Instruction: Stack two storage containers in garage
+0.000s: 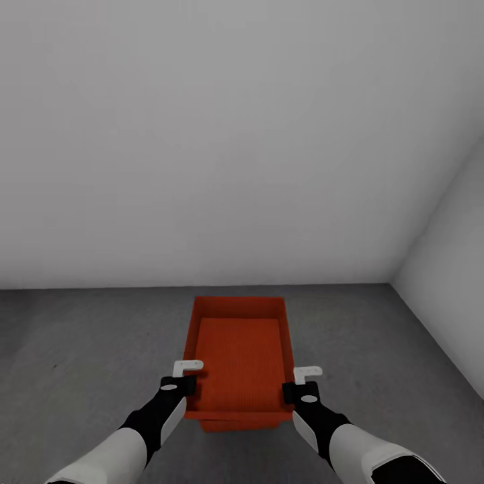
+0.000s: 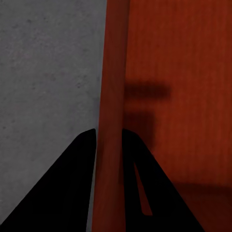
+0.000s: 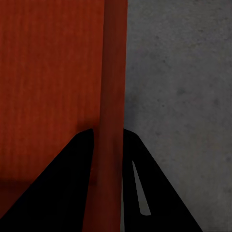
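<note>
One orange-red storage container (image 1: 238, 356) lies open-topped over the dark grey concrete floor (image 1: 81, 349) of the garage, straight ahead of me. My left gripper (image 1: 187, 380) is shut on its left wall and my right gripper (image 1: 297, 384) on its right wall, both near the container's near end. In the left wrist view the black fingers (image 2: 72, 179) straddle that wall (image 2: 112, 96); in the right wrist view the fingers (image 3: 67, 179) straddle the other wall (image 3: 112, 87). A narrow orange-red strip (image 1: 238, 425) shows under the near edge; I cannot tell whether it belongs to the second container.
A plain white-grey wall (image 1: 202, 134) stands just behind the container. A second wall (image 1: 450, 282) closes the right side, forming a corner at the back right. Bare concrete spreads to the left (image 1: 60, 376) and right (image 1: 376, 363) of the container.
</note>
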Robot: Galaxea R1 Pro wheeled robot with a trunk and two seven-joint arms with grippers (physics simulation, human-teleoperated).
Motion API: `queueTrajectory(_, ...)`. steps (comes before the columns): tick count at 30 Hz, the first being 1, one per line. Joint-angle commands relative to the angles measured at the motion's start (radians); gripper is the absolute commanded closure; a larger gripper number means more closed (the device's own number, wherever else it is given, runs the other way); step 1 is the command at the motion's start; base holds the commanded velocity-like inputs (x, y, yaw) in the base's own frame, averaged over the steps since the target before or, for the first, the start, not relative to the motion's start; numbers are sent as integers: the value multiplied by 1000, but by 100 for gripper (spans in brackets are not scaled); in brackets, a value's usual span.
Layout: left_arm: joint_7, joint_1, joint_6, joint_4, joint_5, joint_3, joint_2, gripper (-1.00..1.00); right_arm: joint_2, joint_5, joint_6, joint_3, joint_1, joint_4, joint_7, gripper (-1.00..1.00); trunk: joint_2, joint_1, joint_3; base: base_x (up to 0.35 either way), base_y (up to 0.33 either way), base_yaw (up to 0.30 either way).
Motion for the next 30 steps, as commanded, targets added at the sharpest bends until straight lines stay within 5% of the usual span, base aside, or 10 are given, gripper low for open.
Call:
queueTrajectory(1,18,-1,-19,-27,68,24,0,100,33,-20,-3,-15,0,2,1,100,-1,0,-3,-5,0,0)
queueTrajectory(30,18,-1,-20,-27,67,24,-1,100,34,-20,-12,-15,0,2,1,100,-1,0,-50,0,0,0)
